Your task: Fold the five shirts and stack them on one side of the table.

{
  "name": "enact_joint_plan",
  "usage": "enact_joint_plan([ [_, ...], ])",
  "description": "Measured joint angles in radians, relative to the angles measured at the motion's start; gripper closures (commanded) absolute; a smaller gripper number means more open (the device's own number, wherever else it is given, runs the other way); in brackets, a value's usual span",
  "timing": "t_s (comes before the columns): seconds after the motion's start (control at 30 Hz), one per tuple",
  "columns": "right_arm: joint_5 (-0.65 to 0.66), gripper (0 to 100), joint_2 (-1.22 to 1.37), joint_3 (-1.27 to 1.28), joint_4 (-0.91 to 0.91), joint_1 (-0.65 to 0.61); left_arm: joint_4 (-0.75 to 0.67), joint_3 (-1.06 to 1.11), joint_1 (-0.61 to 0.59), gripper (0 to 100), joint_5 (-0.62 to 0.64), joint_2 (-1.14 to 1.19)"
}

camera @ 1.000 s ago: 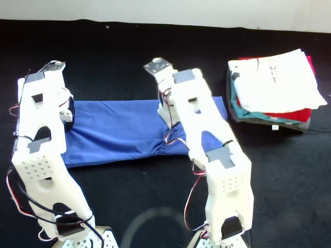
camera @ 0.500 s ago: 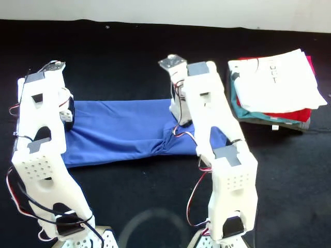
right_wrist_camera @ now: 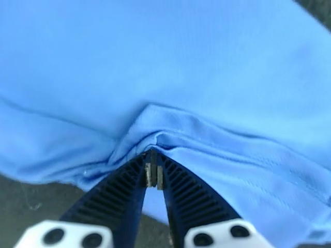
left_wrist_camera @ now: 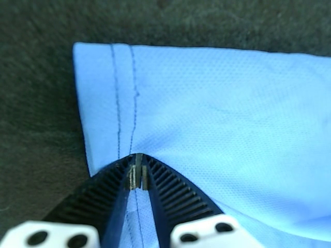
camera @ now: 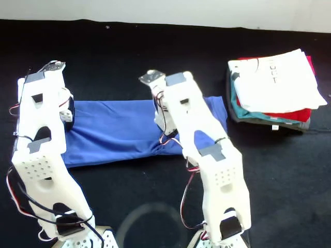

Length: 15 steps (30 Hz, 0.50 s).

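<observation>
Spreading under everything, the black table (camera: pixel 129 51) carries a blue shirt (camera: pixel 119 132) laid out as a long band from left to right across its middle. Close beside it, at the far right, sits a stack of folded shirts (camera: pixel 274 88) with a white one on top, and red and teal ones below.

At the shirt's left end stands the left arm (camera: pixel 41 150). Its left gripper (left_wrist_camera: pixel 138 175) has its jaws pressed together on the cloth, just beside the double-stitched hem, with fabric pinched between the tips. Over the right half of the shirt stands the right arm (camera: pixel 207 150). Its right gripper (right_wrist_camera: pixel 153 173) is likewise clamped tight on a raised ridge of blue cloth that puckers around the tips, at the shirt's near edge.

Compared with half a second ago, the right arm has swung back to the left and slightly nearer, uncovering the shirt's right end, and the gathered wrinkles sit a little further left. The left arm and the stack are unchanged
</observation>
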Motion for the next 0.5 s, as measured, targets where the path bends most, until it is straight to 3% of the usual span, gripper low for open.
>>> enact_joint_plan([
  [0.23,0.0,99.3,-0.018,0.0,0.009,0.0,0.0,0.0,0.0,99,0.0,0.0],
  [0.5,0.0,99.3,-0.258,0.005,0.095,0.023,0.075,-0.048,0.0,99,-0.002,-0.009],
])
